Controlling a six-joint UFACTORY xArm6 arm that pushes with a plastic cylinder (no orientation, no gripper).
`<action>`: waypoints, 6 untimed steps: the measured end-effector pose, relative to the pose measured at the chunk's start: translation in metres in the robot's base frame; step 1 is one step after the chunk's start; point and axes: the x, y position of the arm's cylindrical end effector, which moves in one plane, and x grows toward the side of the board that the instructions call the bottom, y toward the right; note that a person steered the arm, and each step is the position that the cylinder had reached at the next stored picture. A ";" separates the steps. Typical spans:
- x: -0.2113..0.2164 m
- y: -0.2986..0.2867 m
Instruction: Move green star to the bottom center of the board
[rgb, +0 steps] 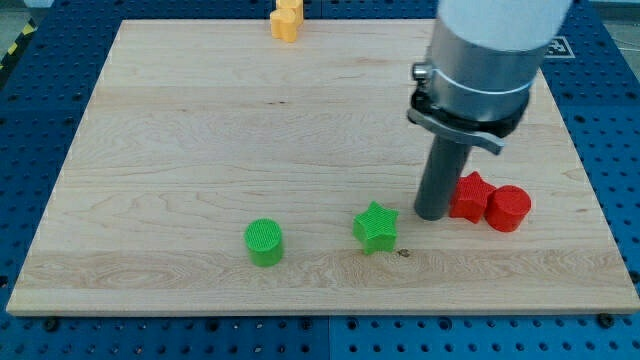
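The green star (376, 227) lies on the wooden board (200, 140), right of centre near the view's bottom. My tip (432, 216) rests on the board just right of the star and slightly above it, a small gap between them. The tip stands directly left of a red star (470, 196), close to or touching it.
A red cylinder (508, 208) sits right of the red star, touching it. A green cylinder (264, 242) lies left of the green star near the bottom edge. A yellow block (286, 19) sits at the board's top edge. The arm's grey body (485, 60) hangs over the upper right.
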 end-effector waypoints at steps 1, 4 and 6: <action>0.000 0.009; 0.002 -0.041; 0.025 -0.098</action>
